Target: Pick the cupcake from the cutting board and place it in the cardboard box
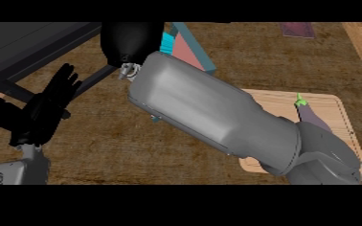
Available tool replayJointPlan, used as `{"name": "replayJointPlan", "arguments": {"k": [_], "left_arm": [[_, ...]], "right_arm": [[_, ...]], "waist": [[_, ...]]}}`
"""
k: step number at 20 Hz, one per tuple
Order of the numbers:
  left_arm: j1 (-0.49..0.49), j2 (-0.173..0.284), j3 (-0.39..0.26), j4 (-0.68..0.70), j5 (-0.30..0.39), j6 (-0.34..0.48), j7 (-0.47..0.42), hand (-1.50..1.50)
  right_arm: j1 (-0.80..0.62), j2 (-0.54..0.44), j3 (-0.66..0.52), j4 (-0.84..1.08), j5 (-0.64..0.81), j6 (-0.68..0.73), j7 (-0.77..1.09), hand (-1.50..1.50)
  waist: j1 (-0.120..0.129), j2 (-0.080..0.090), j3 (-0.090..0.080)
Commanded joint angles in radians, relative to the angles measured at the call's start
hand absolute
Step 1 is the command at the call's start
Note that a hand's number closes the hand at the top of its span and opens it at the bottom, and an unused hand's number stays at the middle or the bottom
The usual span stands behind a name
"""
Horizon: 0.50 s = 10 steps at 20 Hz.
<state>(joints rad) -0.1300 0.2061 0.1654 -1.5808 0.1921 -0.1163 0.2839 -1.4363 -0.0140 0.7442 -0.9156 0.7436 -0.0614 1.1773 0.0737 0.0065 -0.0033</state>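
Two forearms are seen over the wooden counter (141, 148). Much of the view is filled by the right forearm (212, 112), stretched toward the cardboard box (185, 48); its right hand (130, 40) cannot be judged. The cutting board (325, 107) carries an eggplant (311, 117). The left hand (50, 103) rests spread. The cupcake cannot be seen.

counter: brown wood-grain countertop (127, 148)
on it, 4 o'clock: light wooden cutting board (332, 110), purple eggplant (311, 117) on top
on it, 1 o'clock: flat mauve square item (297, 29), partly cut off
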Motion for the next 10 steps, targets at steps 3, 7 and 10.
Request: {"name": "replayJointPlan", "arguments": {"k": [3,7,10], "left_arm": [[-0.049,0.010,0.010,-0.020,0.011,0.019,0.056,0.00],[0.033,-0.014,-0.010,-0.037,-0.002,0.000,-0.006,0.00],[0.058,-0.008,0.003,-0.055,0.011,-0.003,0.010,0.00]], "right_arm": [[0.078,0.013,0.069,0.050,-0.031,-0.178,0.149,1.50],[0.130,0.013,0.043,0.102,-0.065,-0.232,0.075,1.50],[0.204,0.014,-0.011,0.117,-0.159,-0.221,0.022,1.50]], "waist": [[0.002,0.005,0.001],[-0.003,0.005,0.001],[-0.005,0.004,0.002]]}}
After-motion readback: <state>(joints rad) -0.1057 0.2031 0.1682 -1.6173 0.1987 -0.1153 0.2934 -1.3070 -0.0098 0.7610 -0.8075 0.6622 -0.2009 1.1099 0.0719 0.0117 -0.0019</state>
